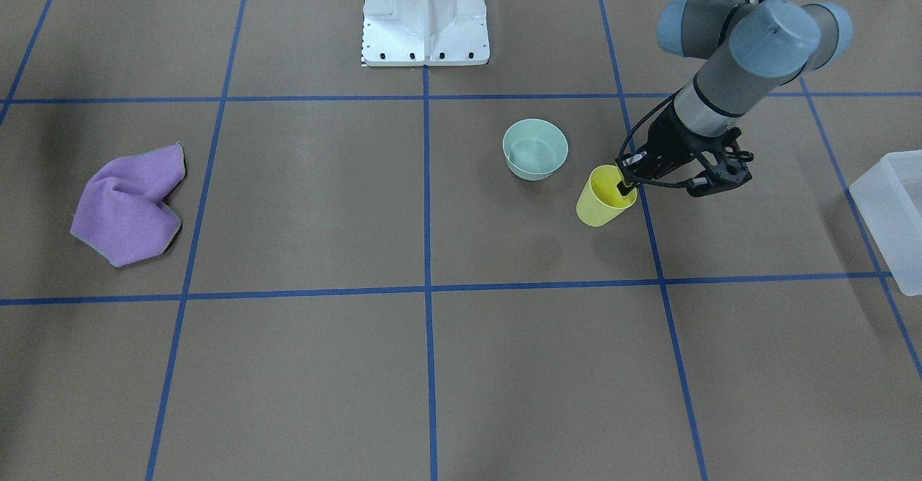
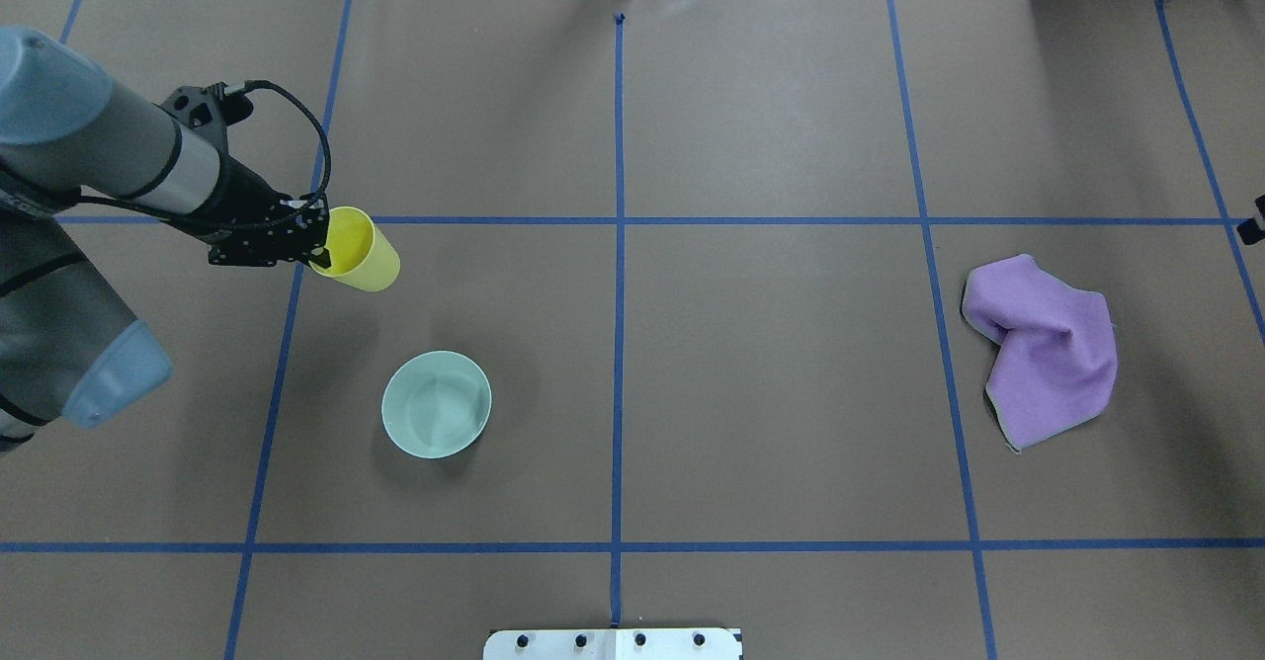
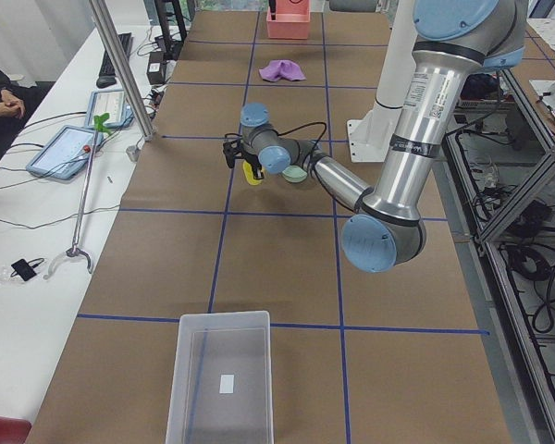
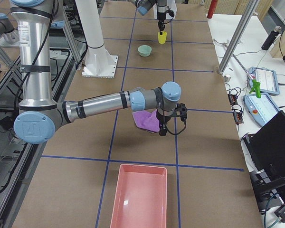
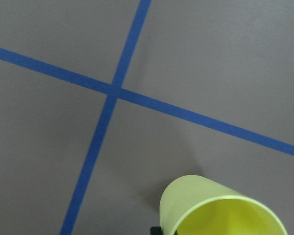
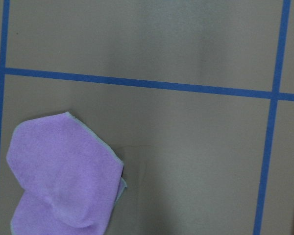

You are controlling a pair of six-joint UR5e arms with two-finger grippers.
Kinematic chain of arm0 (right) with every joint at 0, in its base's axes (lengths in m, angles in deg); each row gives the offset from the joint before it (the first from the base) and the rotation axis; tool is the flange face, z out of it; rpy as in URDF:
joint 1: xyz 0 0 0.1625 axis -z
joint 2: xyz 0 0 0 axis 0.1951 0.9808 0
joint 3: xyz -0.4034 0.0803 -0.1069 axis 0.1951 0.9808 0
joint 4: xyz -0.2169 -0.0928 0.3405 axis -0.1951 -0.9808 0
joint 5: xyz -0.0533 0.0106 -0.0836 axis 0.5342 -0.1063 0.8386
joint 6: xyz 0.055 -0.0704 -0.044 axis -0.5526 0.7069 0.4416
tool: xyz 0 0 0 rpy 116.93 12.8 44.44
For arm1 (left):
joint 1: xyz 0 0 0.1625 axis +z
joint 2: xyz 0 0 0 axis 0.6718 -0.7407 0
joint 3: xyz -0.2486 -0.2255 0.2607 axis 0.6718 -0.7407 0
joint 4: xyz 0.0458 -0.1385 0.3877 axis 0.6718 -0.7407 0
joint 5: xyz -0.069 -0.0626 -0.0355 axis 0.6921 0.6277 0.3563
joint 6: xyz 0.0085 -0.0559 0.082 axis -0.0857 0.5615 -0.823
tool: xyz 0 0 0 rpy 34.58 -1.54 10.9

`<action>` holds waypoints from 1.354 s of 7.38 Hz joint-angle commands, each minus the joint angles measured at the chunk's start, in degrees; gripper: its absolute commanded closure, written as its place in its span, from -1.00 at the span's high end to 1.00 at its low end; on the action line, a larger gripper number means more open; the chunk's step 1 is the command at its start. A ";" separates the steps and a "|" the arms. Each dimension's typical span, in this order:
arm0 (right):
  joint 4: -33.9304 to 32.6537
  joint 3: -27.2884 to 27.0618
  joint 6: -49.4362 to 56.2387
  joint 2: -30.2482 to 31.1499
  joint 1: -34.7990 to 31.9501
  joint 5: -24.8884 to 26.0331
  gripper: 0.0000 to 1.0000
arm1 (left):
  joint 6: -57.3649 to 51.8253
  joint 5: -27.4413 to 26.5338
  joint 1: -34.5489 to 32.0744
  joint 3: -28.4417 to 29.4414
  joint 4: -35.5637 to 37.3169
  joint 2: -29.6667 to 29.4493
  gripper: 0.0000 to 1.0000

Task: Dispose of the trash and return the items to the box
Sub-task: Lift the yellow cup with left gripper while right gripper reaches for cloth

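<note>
Brown paper gridded with blue tape covers the desk (image 2: 751, 393). Nearest my white pedestal (image 1: 425, 20) stands the mint-green bowl (image 2: 436, 404), upright, its inside bare. Just beyond it my left arm reaches out from my left side with the wrist turned down. My left tool (image 2: 318, 253) is clamped on the rim of the yellow cup (image 2: 368, 257), one finger inside the mouth. The cup is apart from the bowl, near a crossing of tape lines, and looks raised off the desk. At the desk's left end lies the frosted white box (image 3: 190, 370), well apart from the cup, a small white patch showing at its floor. On my right, my right tool (image 4: 165, 129) hovers above the purple cloth (image 2: 1048, 354); apart or together, I cannot tell. Farther along lies a pink tray (image 4: 138, 199).
</note>
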 commanded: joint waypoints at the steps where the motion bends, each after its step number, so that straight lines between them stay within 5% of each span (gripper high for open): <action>1: 0.07 0.07 -4.36 -2.84 6.23 2.63 1.00 | -0.73 6.33 -7.10 -1.47 3.91 -0.23 -1.00; 4: 4.25 0.33 -4.91 -6.45 14.84 6.22 1.00 | -10.90 11.17 -15.81 -1.38 7.16 0.21 -1.00; 7: 12.26 2.71 -4.91 -6.28 21.43 9.05 1.00 | -32.84 11.54 -24.78 -2.26 19.89 1.70 -1.00; 10: 13.25 5.42 -4.73 -6.02 24.18 8.88 1.00 | -55.50 11.36 -35.67 -0.95 34.12 1.79 -1.00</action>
